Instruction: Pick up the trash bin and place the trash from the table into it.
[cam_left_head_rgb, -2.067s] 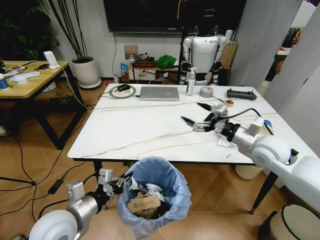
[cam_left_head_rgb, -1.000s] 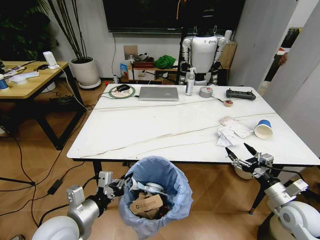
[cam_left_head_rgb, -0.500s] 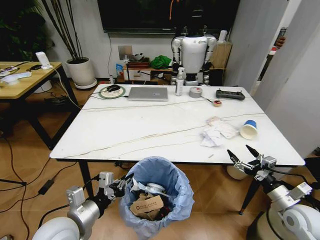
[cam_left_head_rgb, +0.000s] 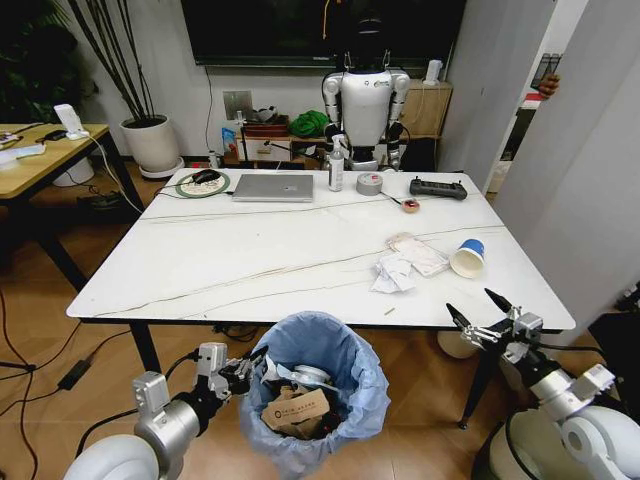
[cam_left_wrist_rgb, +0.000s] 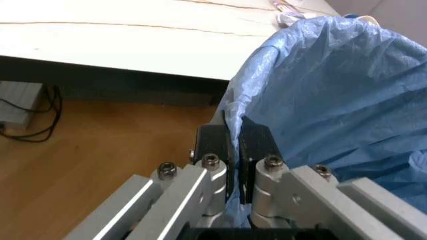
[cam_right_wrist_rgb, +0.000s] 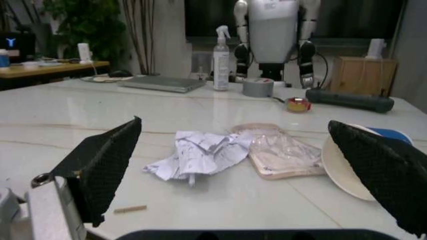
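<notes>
Start on the left. Your left gripper (cam_left_head_rgb: 243, 371) is low down, in front of the near edge of the table (cam_left_head_rgb: 200, 260), over the wood floor. Its jaws are squeezed almost together on the rim of the trash bin (cam_left_head_rgb: 312, 390), and in the left wrist view you can see the blue bag (cam_left_wrist_rgb: 320, 100) pinched between the two black fingers (cam_left_wrist_rgb: 213, 145). The bin sits just in front of the table's near edge, close to the middle. Inside it you can see a brown paper bag (cam_left_head_rgb: 292, 408) and some other bits.

Look at the table top next. The left and middle parts are bare white, so there is lots of room there. Along the far edge sit a laptop (cam_left_head_rgb: 273, 187), a spray bottle (cam_left_head_rgb: 336, 165), a tape roll (cam_left_head_rgb: 369, 184) and a black controller (cam_left_head_rgb: 437, 187).

Now the right side. The trash lies together near the right end: a crumpled white paper (cam_left_head_rgb: 392, 273), a clear wrapper (cam_left_head_rgb: 418, 254) touching it, and a paper cup (cam_left_head_rgb: 466, 258) on its side just beside them (its blue end points at the far edge). A tiny scrap (cam_left_head_rgb: 388, 311) lies close to the near edge.

Your right gripper (cam_left_head_rgb: 482, 315) hangs just off the table's near right corner, about level with the top. Its jaws are spread wide and hold nothing. In the right wrist view the paper (cam_right_wrist_rgb: 200, 155) and the wrapper (cam_right_wrist_rgb: 357, 160) sit between the two black fingertips (cam_right_wrist_rgb: 100, 165), but farther off, not touching.
</notes>
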